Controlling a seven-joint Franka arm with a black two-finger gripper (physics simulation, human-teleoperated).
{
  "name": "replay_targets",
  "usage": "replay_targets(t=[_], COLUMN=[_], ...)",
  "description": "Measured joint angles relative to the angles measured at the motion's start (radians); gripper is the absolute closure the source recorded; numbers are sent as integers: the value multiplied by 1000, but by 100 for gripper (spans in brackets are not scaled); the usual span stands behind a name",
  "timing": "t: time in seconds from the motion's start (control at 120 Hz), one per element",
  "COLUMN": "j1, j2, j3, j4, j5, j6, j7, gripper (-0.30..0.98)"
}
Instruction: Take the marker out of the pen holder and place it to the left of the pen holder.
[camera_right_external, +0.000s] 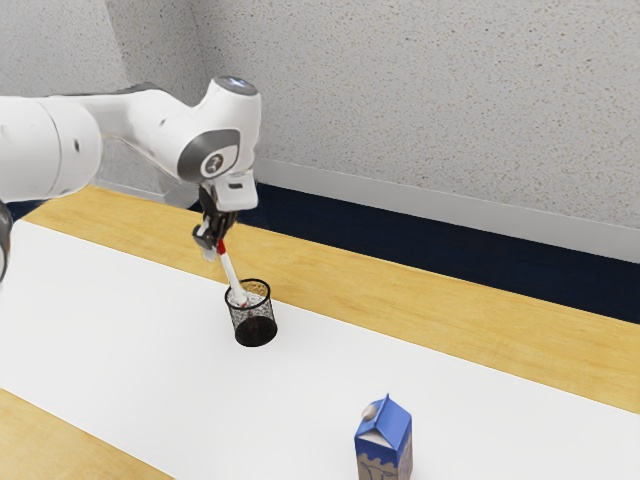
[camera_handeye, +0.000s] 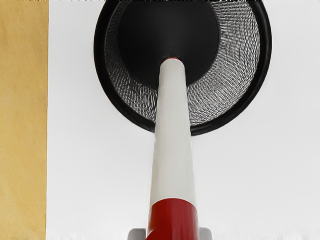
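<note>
Marker (camera_right_external: 231, 272) first, since that's the thing everyone's asking about: it's up at the gripper (camera_right_external: 214, 245) with its lower end inside the pen holder. Now the rest, big stuff down to small.

Speckled grey wall (camera_right_external: 420, 95) at the back, with a dark blue strip (camera_right_external: 480, 242) running below it. Then a light wood table (camera_right_external: 440, 325) with a broad white surface (camera_right_external: 120, 320) across it. White arm (camera_right_external: 145, 125) reaches in from the exterior view's left, its hand just above and a bit off to that same side of the holder.

Next size down is a blue milk carton (camera_right_external: 385, 440), standing upright on the white, well apart from the holder over toward the exterior view's right.

Pen holder (camera_right_external: 255, 330) is black mesh, round, upright on the white surface near the wood edge.

As for the grip, the fingertips (camera_handeye: 136, 234) sit against both sides of the marker's red upper end, so the gripper is closed down to the marker's thickness and has hold of it. White barrel slants down over the rim, top leaning toward the exterior view's left. Can't tell if the tip touches the holder's bottom.
</note>
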Motion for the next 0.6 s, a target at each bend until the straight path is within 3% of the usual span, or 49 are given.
replay_targets(t=[0.167,0.3,0.433,0.6], j1=[6,98,227,335], j2=[-121,-120,-64,0], j3=[2,2,0,-2], j4=[45,60,62,64], j5=[-3,-45,-168,-398], j6=[-95,-141,-165,-188], j7=[-7,-1,29,97], gripper=[74,75,75,75])
